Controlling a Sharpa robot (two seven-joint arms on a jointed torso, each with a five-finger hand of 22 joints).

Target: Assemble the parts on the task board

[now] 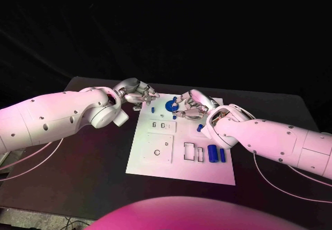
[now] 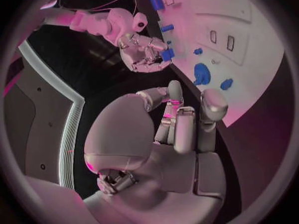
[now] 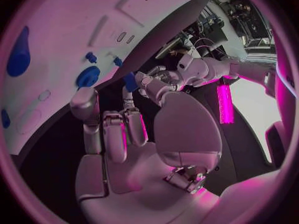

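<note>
**A:** So both arms are moving over the far end of the task board [image 1: 181, 165], which sits in the middle of the black desk [image 1: 83, 184]. The left hand [image 1: 138, 93] is just off the board's far left corner, fingers [image 2: 214, 103] curled in loosely. I can't make out anything in them from its own wrist camera.

**B:** And the right one?

**A:** The right hand [image 1: 190, 106] is over the far edge of the board, fingers [image 3: 84, 104] bent downward. In the left wrist view there's a small blue part [image 2: 167, 54] right at its fingertips, looks pinched, but I honestly can't tell for sure if it's gripped or just touching.

**B:** Where's everything else?

**A:** A round blue disc [image 1: 171, 106] sits on the board between the two hands, just beside the right fingers. A little blue peg [image 1: 153, 109] stands near the left fingers, and another small blue piece [image 1: 200, 127] lies under the right wrist. Nearer to the robot than both hands, two long blue bars [image 1: 213, 154] lie side by side next to a couple of rectangular cutouts [image 1: 189, 151]. There's also a square plate [image 1: 158, 147] with a round hole, and two small slots [image 1: 158, 125] between it and the hands.

**B:** Hands touching each other?

**A:** Nope, apart, with the disc in the gap.
</note>
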